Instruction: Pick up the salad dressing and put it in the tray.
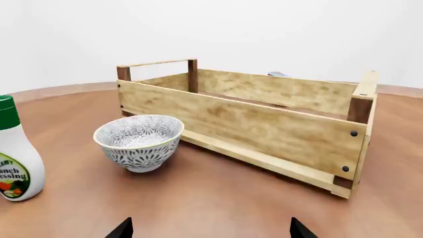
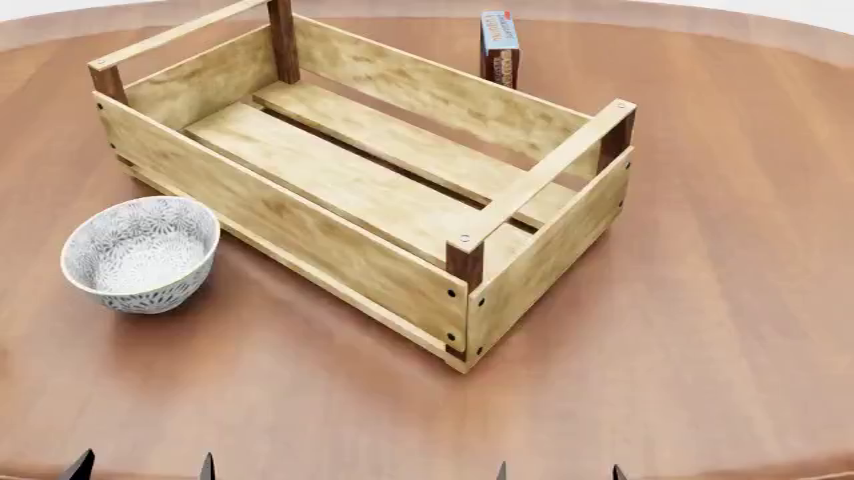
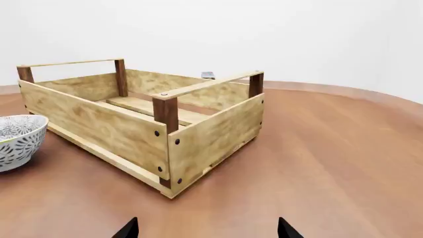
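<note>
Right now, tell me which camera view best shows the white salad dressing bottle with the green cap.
The left wrist view: the white salad dressing bottle with the green cap stands at the frame's edge, label readable. The head and right wrist views do not show it.

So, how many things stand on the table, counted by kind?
Bottles: 1, the salad dressing, seen only in the left wrist view
Bowls: 1, the white patterned bowl
Crates: 1, the tray, nothing in it
Boxes: 1, the upright blue-and-red box behind the tray
Total: 4
</note>
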